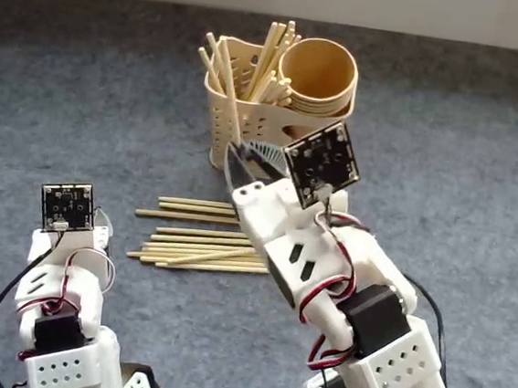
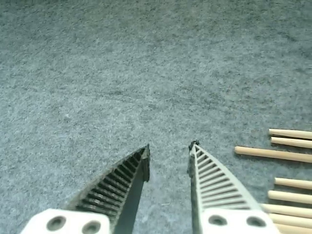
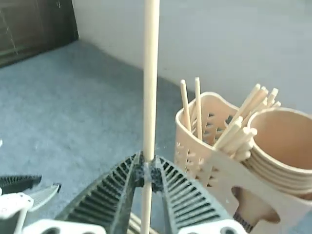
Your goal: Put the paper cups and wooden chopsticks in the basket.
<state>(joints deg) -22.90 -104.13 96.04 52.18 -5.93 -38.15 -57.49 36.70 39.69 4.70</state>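
Wood this thin is light and stiff, so we're not worried about weight, more about it pivoting. Our right gripper (image 3: 148,174) is clamped on one wooden chopstick (image 3: 151,73), which stands nearly upright between the jaws. Most of its length is above the grip, with just a short stub below. Held that low, we reckon a bump on the long end could swing it, and the smooth shaft might slip through the ribbed pads. Somewhere nearer the middle would be a steadier hold.

The basket (image 3: 214,161) sits just beyond that gripper, a little off to one side, with its rim about level with the jaws. It's a perforated plastic thing and already pretty full. A nested stack of paper cups (image 3: 282,141) fills one end and a leaning bunch of chopsticks (image 3: 243,122) fills the other. We can't tell if there's a divider between them. The cups look light and easy to crush, so best not to jab them with the stick.

Our left gripper (image 2: 169,148) has its jaws apart with nothing in them, hovering over the grey carpet (image 2: 122,73). The loose chopsticks (image 2: 292,153) lie flat in a rough row just beside it, and from the high view they're low behind the right gripper. Flat on soft carpet, we'd take each one across the shaft around mid-length.
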